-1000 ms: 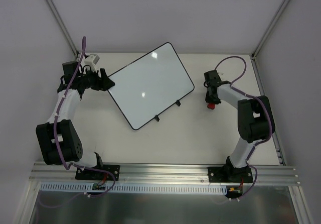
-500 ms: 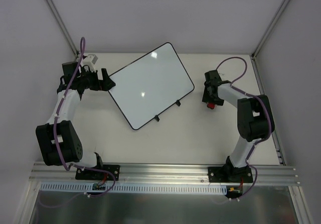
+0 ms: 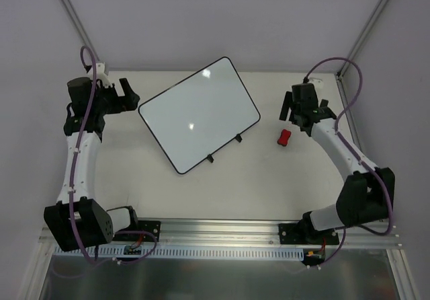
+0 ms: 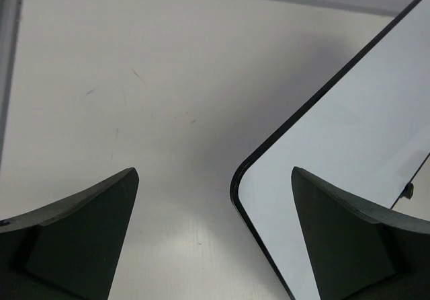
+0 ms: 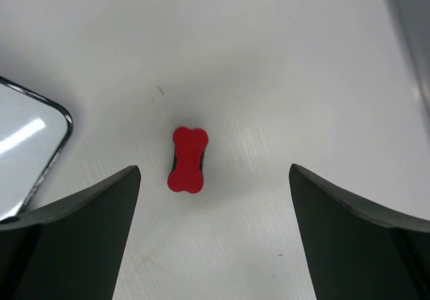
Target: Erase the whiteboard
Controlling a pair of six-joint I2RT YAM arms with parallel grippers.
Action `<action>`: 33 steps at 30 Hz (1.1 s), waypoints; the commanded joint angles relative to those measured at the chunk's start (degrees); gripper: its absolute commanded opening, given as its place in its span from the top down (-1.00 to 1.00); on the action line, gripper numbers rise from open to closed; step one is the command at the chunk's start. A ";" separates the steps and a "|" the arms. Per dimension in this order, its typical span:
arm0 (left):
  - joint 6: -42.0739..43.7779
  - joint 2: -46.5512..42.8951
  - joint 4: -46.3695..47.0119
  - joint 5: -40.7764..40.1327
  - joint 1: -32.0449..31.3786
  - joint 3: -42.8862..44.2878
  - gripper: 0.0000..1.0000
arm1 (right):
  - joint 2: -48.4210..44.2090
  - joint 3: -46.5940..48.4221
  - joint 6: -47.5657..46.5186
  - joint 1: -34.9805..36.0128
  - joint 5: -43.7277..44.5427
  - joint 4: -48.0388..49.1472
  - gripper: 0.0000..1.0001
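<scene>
L fingers (image 4: 80,236) spread wide, nothing held. Board (image 4: 349,145) corner sits between them, just ahead, untouched. Prob. pulling away after bracing board vs sliding.

R fingers (image 5: 74,236) also wide, empty. Red eraser (image 5: 187,160) lies flat on worktop (image 5: 269,64), centred between them and ahead, clear of both. Another board corner is off to their left.

Board propped at a tilt, skewed, no marks seen, so wiping looks done. Eraser parked beside it, not on it.

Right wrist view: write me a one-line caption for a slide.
Open right gripper facing the red eraser, which lies free on the table, with a whiteboard corner at left.
</scene>
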 commanded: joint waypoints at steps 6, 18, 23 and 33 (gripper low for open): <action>-2.54 -7.74 -15.32 -13.03 -0.36 11.86 -0.97 | -20.53 8.56 -14.88 -0.46 12.77 -0.43 -0.98; 0.88 -13.11 -35.20 -19.36 -2.99 39.97 -0.97 | -36.71 18.59 -27.47 -0.55 9.27 -0.34 -0.98; 1.68 -13.99 -39.68 -20.95 -4.67 48.34 -0.97 | -39.09 20.70 -29.67 -0.55 8.30 -0.42 -0.99; 2.83 -15.75 -41.27 -24.90 -8.01 50.73 -0.98 | -39.71 20.79 -27.65 -0.55 5.48 -0.34 -0.99</action>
